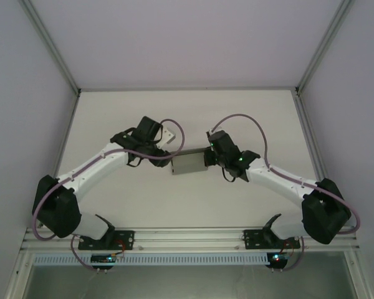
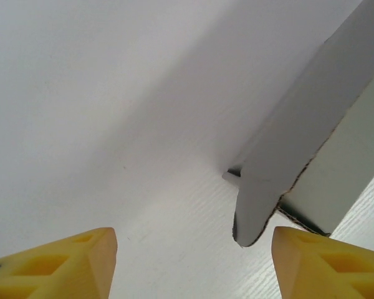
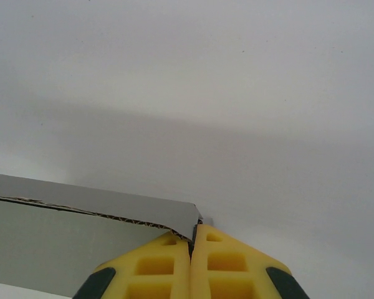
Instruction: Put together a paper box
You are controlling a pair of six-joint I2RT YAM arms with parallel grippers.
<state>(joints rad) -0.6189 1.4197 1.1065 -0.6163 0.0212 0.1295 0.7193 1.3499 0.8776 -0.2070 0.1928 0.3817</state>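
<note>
Worktop [image 1: 112,118]: white and lightly textured, enclosed by pale walls on aluminium framing.
Left arm [image 1: 93,171]: reaches in from the near-left corner towards the middle of the worktop.
Right arm [image 1: 280,180]: reaches in from the near-right corner and meets the same spot.
Paper box [image 1: 188,164]: plain grey cardboard, lying at the middle of the worktop between the two wrists. It is partly formed, with one long wall raised, and its raw corrugated edge shows in the right wrist view.
Loose flap [image 2: 262,193]: a rounded tab at the left end of the box, standing free of the wall behind it and not tucked.
Left pincer [image 2: 193,268]: the yellow fingers [image 2: 68,265] are spread wide and grip nothing. The flap tip hangs just ahead of the gap, nearer the right finger.
Right pincer [image 3: 192,255]: the fingers are pressed together, pinching the end corner of the raised wall.
Step in hand (judgement): folding and tucking the left end flap while the right side holds the box.
Recommended handling (judgement): the right pincer should hold firm without crushing the thin board. The left pincer should centre on the flap, grip it near the crease, and fold along the crease without dragging the box.
Risk (judgement): the box may slide on the smooth worktop, or the flap may buckle.
Markings: no brand, label or writing is legible on the box or worktop.
</note>
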